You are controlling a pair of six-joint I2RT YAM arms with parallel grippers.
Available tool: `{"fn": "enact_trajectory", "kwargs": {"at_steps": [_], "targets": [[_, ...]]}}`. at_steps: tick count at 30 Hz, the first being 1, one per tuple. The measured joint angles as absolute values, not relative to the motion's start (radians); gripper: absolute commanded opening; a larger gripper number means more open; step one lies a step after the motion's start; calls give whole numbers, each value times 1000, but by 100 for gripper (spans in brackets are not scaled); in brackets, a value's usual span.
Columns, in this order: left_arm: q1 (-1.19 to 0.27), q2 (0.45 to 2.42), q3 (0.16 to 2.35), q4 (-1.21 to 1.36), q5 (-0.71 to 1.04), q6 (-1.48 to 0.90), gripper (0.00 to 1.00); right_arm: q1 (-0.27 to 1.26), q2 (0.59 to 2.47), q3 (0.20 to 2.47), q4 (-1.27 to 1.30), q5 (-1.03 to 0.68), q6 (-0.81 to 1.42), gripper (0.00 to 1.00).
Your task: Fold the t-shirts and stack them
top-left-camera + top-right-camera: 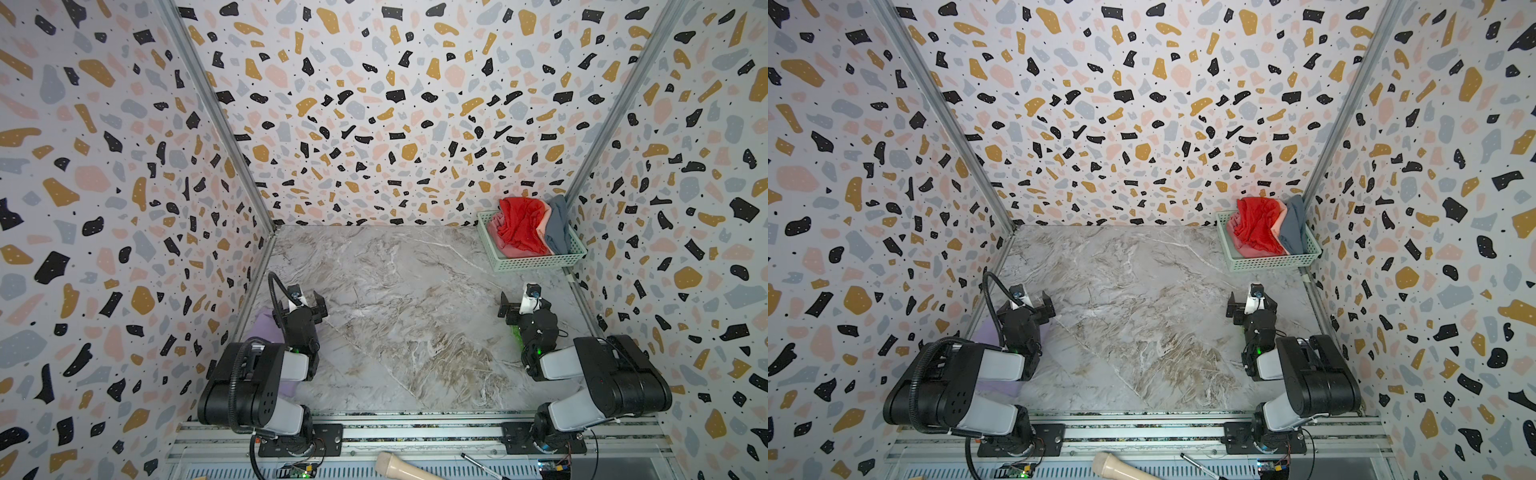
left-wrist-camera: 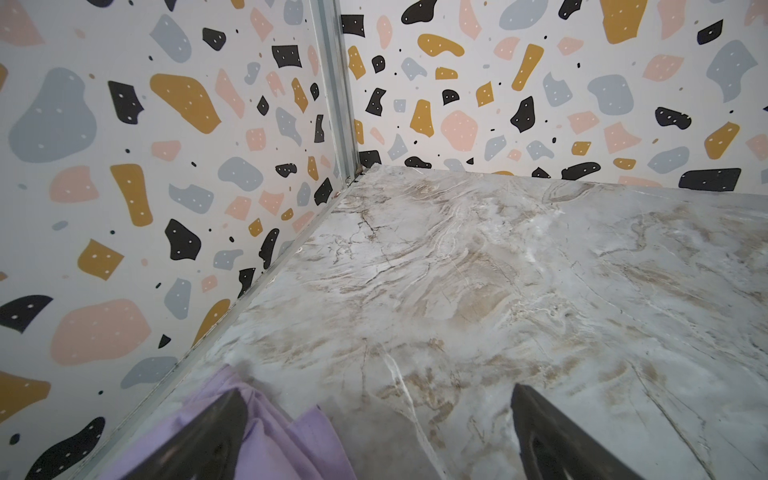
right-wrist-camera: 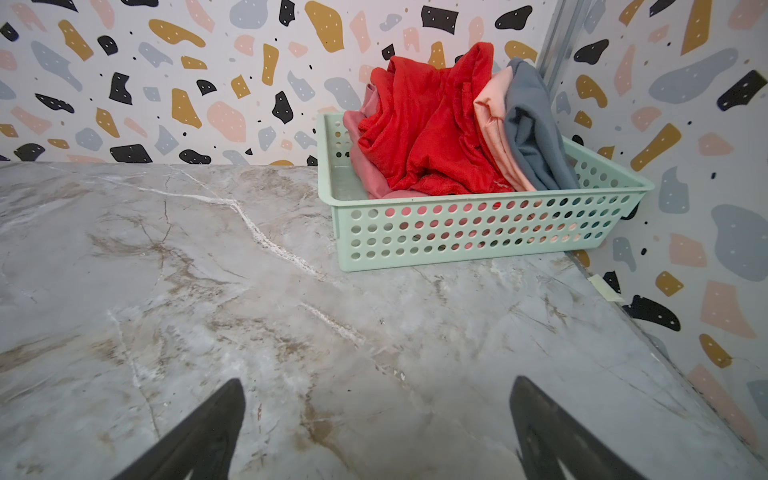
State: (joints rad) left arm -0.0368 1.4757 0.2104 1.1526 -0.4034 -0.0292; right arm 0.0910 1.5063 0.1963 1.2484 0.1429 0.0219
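**Both hands empty and spread; four shirts waiting in the basket**

**Top views.** In both top views the left hand (image 1: 300,303) and the right hand (image 1: 524,303) hang over the marble surface (image 1: 395,291), at its lower left and lower right. Both have jaws spread wide with nothing between them. The lavender t-shirt (image 1: 266,326) lies at the lower left edge of the surface, beside the left wall and largely hidden under the left arm. Whether it is folded cannot be confirmed. The green basket (image 1: 536,262) sits in the upper right corner. It holds the red t-shirt (image 1: 521,224), the rose pink t-shirt (image 1: 496,230), the light peach t-shirt and the blue-grey t-shirt (image 1: 559,226), all crumpled.

**Left wrist view.** The left hand (image 2: 378,388) is spread, with bare surface between its fingers. The lavender t-shirt (image 2: 303,440) shows at the bottom left of the frame, where one finger overlaps it. Contact cannot be told, and there is no pinch.

**Right wrist view.** The right hand (image 3: 377,380) is spread and empty. It faces the green basket (image 3: 478,232) at the upper right of the frame, well apart from it.

**Assessment.** The step in hand is judged to be the pause between garments: one shirt is out and four are left to fetch. The next move calls for the right hand to reach the basket and close on the red t-shirt, which lies uppermost. It must then lift the shirt clear of the rim and bring it to the open middle for spreading. The neighbouring shirts may drag out with it.
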Motion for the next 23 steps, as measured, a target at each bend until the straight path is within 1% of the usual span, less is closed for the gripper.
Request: {"fn": "enact_trajectory", "kwargs": {"at_steps": [23], "targets": [[-37,1475,210,1153,-406,-30,100,92,1506,197,1246,138,12,99]]}}
